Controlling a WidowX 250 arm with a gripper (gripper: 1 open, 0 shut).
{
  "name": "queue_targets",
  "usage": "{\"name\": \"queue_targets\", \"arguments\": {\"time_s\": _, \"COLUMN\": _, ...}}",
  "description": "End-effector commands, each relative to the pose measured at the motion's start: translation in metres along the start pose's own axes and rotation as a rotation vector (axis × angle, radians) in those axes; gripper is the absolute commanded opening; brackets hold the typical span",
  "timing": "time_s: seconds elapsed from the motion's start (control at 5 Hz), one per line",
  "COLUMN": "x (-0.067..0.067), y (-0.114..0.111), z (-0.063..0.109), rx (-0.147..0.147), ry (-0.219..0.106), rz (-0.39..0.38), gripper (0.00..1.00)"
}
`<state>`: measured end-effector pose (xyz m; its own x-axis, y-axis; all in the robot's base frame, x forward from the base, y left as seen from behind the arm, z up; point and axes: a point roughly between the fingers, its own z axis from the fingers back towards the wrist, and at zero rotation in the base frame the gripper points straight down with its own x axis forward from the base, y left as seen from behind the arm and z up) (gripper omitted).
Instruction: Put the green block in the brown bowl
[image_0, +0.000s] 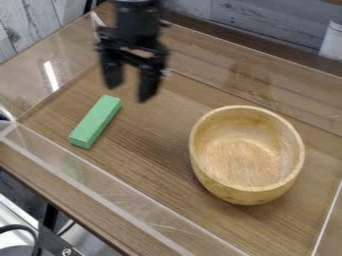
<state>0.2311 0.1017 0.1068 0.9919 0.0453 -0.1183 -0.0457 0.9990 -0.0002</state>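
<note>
The green block (95, 122) lies flat on the wooden table at the left, a bright green bar pointing diagonally. The brown bowl (247, 154) stands at the right, a light wooden bowl with nothing in it. My gripper (130, 88) hangs pointing down, just above and to the right of the block's far end. Its two black fingers (112, 77) stand apart, open, with nothing between them. It does not touch the block.
A low clear plastic wall (80, 184) runs around the table, with a front edge near the block and a folded corner piece (103, 24) at the back left. Grey wall planks lie behind.
</note>
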Motion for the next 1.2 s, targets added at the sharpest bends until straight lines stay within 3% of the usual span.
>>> {"name": "queue_targets", "arguments": {"time_s": 0.0, "x": -0.011, "y": 0.029, "z": 0.008, "rx": 0.023, "ry": -0.064, "rz": 0.013, "gripper": 1.00}}
{"name": "queue_targets", "arguments": {"time_s": 0.2, "x": -0.017, "y": 0.046, "z": -0.007, "rx": 0.004, "ry": -0.068, "rz": 0.045, "gripper": 1.00}}
{"name": "queue_targets", "arguments": {"time_s": 0.4, "x": -0.017, "y": 0.046, "z": -0.020, "rx": 0.007, "ry": -0.052, "rz": 0.055, "gripper": 1.00}}
{"name": "queue_targets", "arguments": {"time_s": 0.8, "x": -0.008, "y": 0.045, "z": -0.043, "rx": 0.015, "ry": -0.029, "rz": 0.060, "gripper": 1.00}}
{"name": "queue_targets", "arguments": {"time_s": 1.0, "x": -0.004, "y": 0.041, "z": -0.045, "rx": 0.014, "ry": -0.032, "rz": 0.052, "gripper": 1.00}}
